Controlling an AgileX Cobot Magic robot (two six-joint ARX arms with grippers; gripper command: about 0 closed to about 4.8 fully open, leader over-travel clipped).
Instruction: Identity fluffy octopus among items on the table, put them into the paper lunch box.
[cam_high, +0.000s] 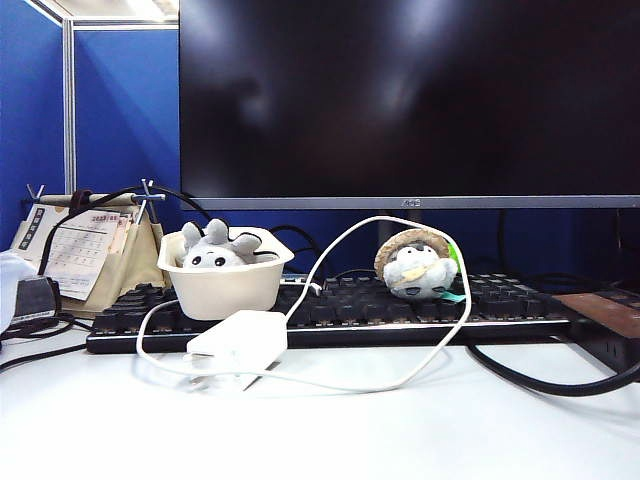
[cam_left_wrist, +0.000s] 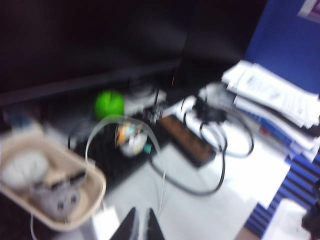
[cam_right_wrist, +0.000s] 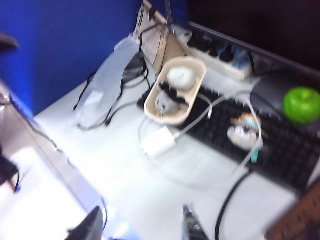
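The fluffy octopus (cam_high: 214, 250), light grey with small dark eyes, sits inside the cream paper lunch box (cam_high: 225, 292) on the left end of the keyboard. Both wrist views are blurred. The left wrist view shows the octopus (cam_left_wrist: 60, 198) in the box (cam_left_wrist: 96, 176) beside a whitish round lump (cam_left_wrist: 22, 168). My left gripper (cam_left_wrist: 141, 216) hovers high over the white table, well away from the box, its fingers close together and empty. My right gripper (cam_right_wrist: 142, 214) hangs high above the table with its fingers partly open, far from the octopus (cam_right_wrist: 165, 103) and box (cam_right_wrist: 150, 108). Neither gripper shows in the exterior view.
A smaller grey plush in a straw hat (cam_high: 415, 265) lies on the black keyboard (cam_high: 510, 312). A white power adapter (cam_high: 238, 335) with a looping cable sits in front of the box. A monitor stands behind, a desk calendar (cam_high: 85, 250) at left, and a green apple (cam_right_wrist: 301, 104) behind the keyboard.
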